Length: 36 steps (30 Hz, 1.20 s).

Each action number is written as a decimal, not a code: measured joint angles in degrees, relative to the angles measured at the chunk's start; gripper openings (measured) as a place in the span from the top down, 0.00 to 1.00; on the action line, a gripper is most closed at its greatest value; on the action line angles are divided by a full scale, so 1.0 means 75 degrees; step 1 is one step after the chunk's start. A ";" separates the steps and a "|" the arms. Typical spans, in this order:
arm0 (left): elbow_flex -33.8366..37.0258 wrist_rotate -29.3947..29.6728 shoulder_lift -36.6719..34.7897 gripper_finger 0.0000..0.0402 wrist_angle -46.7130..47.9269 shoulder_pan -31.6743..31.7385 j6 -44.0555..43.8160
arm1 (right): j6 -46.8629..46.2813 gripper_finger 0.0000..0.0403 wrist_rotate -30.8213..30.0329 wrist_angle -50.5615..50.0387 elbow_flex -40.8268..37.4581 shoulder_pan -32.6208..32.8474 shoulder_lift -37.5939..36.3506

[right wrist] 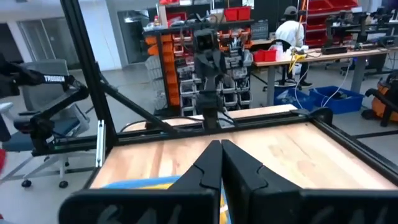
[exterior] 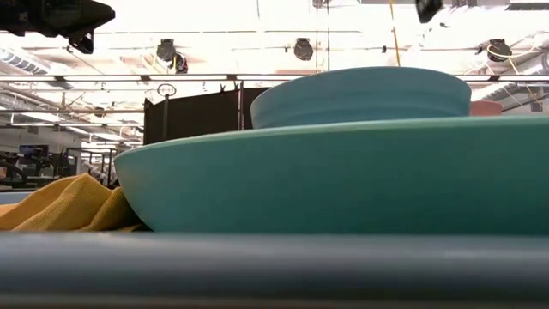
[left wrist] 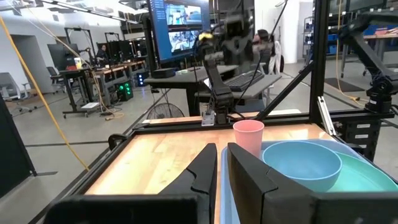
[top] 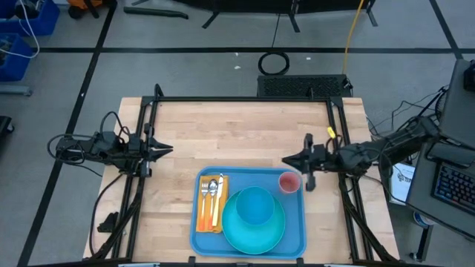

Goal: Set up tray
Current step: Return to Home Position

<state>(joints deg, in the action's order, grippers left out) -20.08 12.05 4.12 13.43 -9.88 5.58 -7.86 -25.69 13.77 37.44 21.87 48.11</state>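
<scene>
wooden table (top: 245, 137) holds tray (top: 297, 237); left gripper (top: 165, 149) slightly open and right gripper (top: 289, 159) closed, both empty.

A grey floor (top: 223, 70) crossed by dark lines surrounded the wooden surface (top: 237, 133), with bright ceiling lights (exterior: 257, 17) overhead.

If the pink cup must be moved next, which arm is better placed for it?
Probably the right arm: its hand hangs just beside the pink cup on the tray. The left hand waits farther away, beyond the tray's other side.

Overhead looks straight down; low camera hugs tray (exterior: 274, 266); wrists face inward
</scene>
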 joint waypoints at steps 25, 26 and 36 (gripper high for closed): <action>0.0000 0.0000 -0.0002 0.89 0.0000 0.0000 0.0013 | 0.0628 1.00 -0.0204 0.0422 -0.4443 -0.0002 -0.4153; 0.0000 0.0001 -0.0001 0.89 0.0000 0.0001 0.0012 | 0.0659 1.00 -0.0224 0.0488 -0.4541 -0.0001 -0.4157; 0.0000 0.0001 -0.0001 0.89 -0.0001 0.0001 0.0015 | 0.0780 1.00 -0.0819 0.0475 -0.4847 -0.0003 -0.4166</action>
<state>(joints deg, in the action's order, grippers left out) -20.08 12.07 4.11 13.42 -9.87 5.69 -2.00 -31.83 17.33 1.08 21.85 16.86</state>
